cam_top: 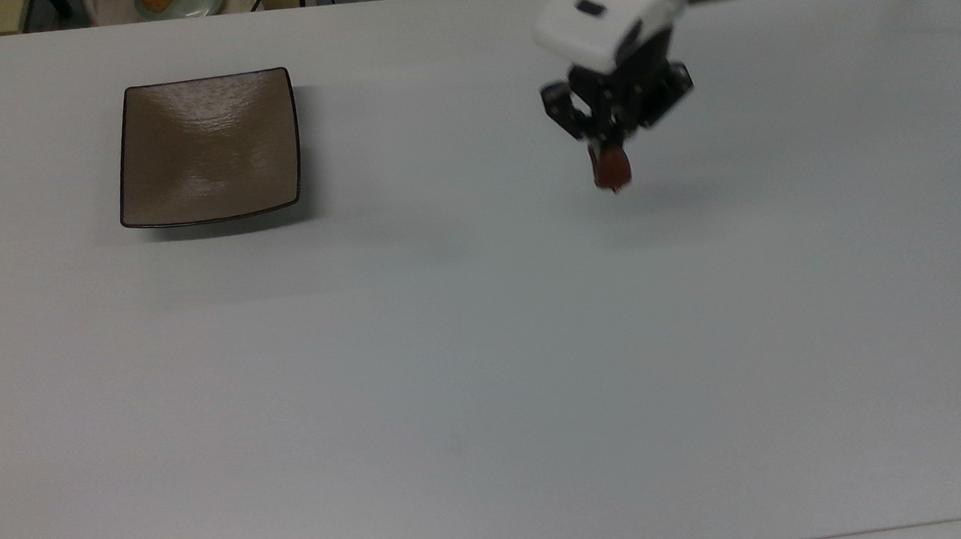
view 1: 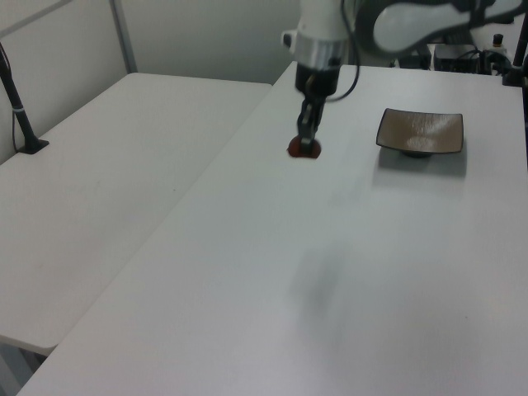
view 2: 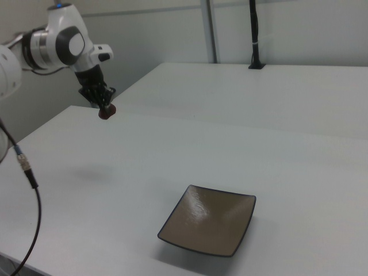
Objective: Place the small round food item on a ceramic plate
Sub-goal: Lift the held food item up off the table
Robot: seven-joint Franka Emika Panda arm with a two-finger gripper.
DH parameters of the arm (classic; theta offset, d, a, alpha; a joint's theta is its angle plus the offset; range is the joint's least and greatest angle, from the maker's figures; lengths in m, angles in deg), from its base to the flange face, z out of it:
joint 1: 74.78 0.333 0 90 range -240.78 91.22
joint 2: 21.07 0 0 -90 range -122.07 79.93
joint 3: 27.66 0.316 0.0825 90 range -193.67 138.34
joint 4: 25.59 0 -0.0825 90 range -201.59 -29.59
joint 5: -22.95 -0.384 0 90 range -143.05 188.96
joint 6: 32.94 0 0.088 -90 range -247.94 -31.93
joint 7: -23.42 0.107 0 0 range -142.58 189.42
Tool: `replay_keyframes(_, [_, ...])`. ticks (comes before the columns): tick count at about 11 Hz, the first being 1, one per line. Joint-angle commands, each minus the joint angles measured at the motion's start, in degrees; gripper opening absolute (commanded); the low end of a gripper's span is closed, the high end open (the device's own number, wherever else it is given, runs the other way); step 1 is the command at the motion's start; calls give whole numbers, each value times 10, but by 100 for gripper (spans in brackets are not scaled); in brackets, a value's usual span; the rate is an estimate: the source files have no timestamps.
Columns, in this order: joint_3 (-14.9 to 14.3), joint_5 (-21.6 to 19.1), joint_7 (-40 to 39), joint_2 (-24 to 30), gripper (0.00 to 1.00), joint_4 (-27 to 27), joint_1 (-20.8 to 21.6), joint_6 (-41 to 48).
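High above the white surface (cam_top: 488, 370), the gripper (cam_top: 609, 161) has its fingers pinching the small round food item (cam_top: 612, 172), well apart from the ceramic plate (cam_top: 208, 147).

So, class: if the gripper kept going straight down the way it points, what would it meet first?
Probably bare table. The gripper points down, shut on the food item, with its shadow on white tabletop. The plate sits well aside.

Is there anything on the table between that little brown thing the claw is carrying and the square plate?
Nothing visible. The claw holds the small food piece in the air, and the white table between it and the brown plate, toward the top view's left, is bare.
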Motion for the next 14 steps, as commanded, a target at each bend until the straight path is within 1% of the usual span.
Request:
replay_keyframes(1, [-3,-61,-103,117,2,-89,-48,68])
replay_keyframes(2, [-5,-71,-118,138,3,-92,-64,101])
replay_keyframes(4, [-20,-88,-157,195,3,-136,-83,125])
replay_keyframes(5, [-22,-89,-174,220,3,-158,-90,123])
replay_keyframes(7, [-25,-84,-172,246,3,-170,-100,134])
replay_keyframes(9, [-25,-82,-185,258,3,-183,-157,135])
replay_keyframes(12, [-25,-80,-243,259,5,-200,-236,133])
replay_keyframes(14, [-25,-56,-294,257,5,-224,-275,126])
